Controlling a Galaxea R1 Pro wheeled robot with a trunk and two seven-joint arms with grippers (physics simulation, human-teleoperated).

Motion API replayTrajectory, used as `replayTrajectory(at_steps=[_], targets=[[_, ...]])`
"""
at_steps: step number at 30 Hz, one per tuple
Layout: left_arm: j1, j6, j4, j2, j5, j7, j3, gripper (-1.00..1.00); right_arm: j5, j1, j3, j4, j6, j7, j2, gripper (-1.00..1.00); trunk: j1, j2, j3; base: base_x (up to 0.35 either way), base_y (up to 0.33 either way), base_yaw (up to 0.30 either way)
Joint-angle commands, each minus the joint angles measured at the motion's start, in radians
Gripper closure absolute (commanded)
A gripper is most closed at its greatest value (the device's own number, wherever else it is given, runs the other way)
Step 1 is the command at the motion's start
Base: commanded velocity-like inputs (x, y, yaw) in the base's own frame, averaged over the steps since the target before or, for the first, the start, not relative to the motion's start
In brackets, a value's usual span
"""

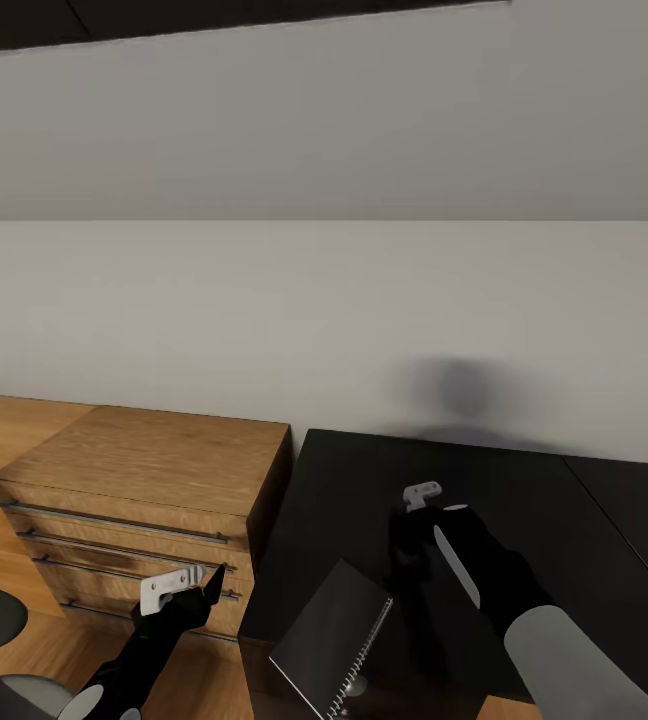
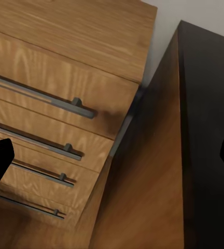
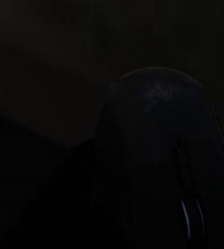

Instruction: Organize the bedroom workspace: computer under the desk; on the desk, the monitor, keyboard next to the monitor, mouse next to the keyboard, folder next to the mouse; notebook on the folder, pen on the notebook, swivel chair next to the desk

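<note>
The right claw [image 1: 419,520] is hovering low over the black counter [image 1: 564,520], its grip unreadable, the mouse [image 3: 158,155] lying close beneath, the notebook [image 1: 332,640] beside it, the left claw [image 1: 189,585] spread empty; most sorting is remaining.

Left hand [image 1: 207,578] spread, right arm outstretched

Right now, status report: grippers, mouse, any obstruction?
Left gripper open, empty, by wood cabinet. Right gripper over desk, mouse close before it, grip unclear. Notebook at desk's near edge.
</note>
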Motion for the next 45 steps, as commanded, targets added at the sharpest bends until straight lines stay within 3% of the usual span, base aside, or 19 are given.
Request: replayTrajectory(at_steps=[1, 7, 13, 15, 17, 18, 23, 31, 45], targets=[[0.000, 0.003, -0.002, 0.001, 0.011, 0.009, -0.003, -1.00, -0.009, -0.001, 0.003, -0.001, 0.005, -0.002, -0.001, 1.00, -0.004, 0.006, 0.002, 0.000, 0.000, 0.000], [0.000, 0.004, -0.002, 0.001, 0.011, 0.009, -0.003, -1.00, -0.009, 0.000, -0.003, -0.029, 0.001, -0.012, -0.002, 1.00, -0.027, 0.048, 0.021, 0.000, 0.000, 0.000], [0.000, 0.005, -0.002, 0.001, 0.009, 0.011, 0.006, -1.00, -0.029, 0.004, -0.023, -0.164, 0.000, -0.198, 0.002, 1.00, -0.050, 0.090, 0.040, -0.042, 0.000, 0.000], [0.000, 0.005, -0.002, 0.001, 0.010, 0.011, 0.013, -1.00, -0.072, 0.006, -0.026, -0.201, 0.002, -0.284, 0.007, 1.00, -0.057, 0.104, 0.046, -0.236, 0.000, 0.000], [0.000, 0.005, -0.002, 0.001, 0.010, 0.011, 0.016, -1.00, -0.116, 0.007, -0.027, -0.230, 0.004, -0.324, 0.008, 1.00, -0.065, 0.118, 0.052, -0.294, 0.000, 0.000], [0.000, 0.005, -0.002, 0.001, 0.010, 0.011, 0.019, -1.00, -0.158, 0.010, -0.028, -0.268, 0.006, -0.350, 0.007, 1.00, -0.069, 0.125, 0.056, -0.324, 0.000, 0.000], [0.000, 0.005, -0.001, 0.001, 0.010, 0.011, 0.019, -1.00, -0.187, 0.013, -0.030, -0.312, 0.009, -0.371, 0.005, 1.00, -0.088, 0.160, 0.071, -0.335, 0.000, 0.000], [0.000, 0.006, -0.002, 0.000, 0.010, 0.011, 0.018, -1.00, -0.193, 0.019, -0.028, -0.332, 0.008, -0.378, 0.010, 1.00, -0.119, 0.216, 0.096, -0.337, 0.000, 0.000], [0.000, 0.002, -0.002, 0.001, 0.008, 0.009, 0.014, -1.00, -0.192, 0.019, -0.040, -0.324, 0.006, -0.379, 0.004, 1.00, -0.119, 0.216, 0.109, -0.003, -0.109, -0.228]])
